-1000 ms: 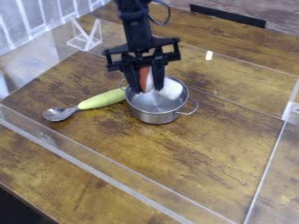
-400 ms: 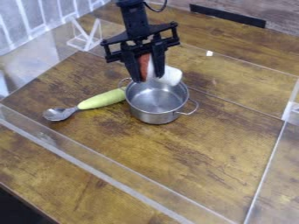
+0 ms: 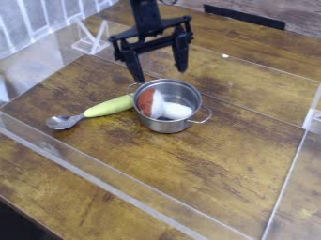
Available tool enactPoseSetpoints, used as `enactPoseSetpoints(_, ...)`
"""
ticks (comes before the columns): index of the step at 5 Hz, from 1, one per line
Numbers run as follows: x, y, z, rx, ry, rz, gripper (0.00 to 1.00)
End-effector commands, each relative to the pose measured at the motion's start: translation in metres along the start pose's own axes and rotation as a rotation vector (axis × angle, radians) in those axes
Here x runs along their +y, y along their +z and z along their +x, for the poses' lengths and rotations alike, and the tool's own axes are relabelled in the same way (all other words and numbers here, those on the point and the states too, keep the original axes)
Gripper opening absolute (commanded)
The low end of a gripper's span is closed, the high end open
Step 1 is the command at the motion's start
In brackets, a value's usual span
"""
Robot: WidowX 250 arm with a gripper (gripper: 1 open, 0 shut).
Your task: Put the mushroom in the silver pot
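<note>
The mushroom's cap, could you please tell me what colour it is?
Reddish-brown, on the mushroom lying in the silver pot; the camera view shows it.

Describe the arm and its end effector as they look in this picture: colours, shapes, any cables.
The arm is black and slim, entering from the top edge. Its end effector is black too: a wide crossbar with two long, thin straight fingers. A dark cable loop seems to sit near the wrist; the picture is too coarse to show any markings.
</note>
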State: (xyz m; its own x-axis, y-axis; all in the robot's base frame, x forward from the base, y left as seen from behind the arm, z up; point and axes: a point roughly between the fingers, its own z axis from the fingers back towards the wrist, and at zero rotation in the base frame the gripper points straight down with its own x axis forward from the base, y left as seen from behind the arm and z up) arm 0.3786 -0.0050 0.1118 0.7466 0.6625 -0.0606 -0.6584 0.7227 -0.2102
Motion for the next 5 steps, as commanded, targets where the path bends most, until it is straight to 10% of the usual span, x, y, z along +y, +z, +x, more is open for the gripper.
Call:
enactPoseSetpoints(1,0.003,0.052,0.013,-0.105,0.045,-0.058,1.00)
enactPoseSetpoints(5,0.018,0.053,0.022,-0.085,-0.101,-0.059,1.00)
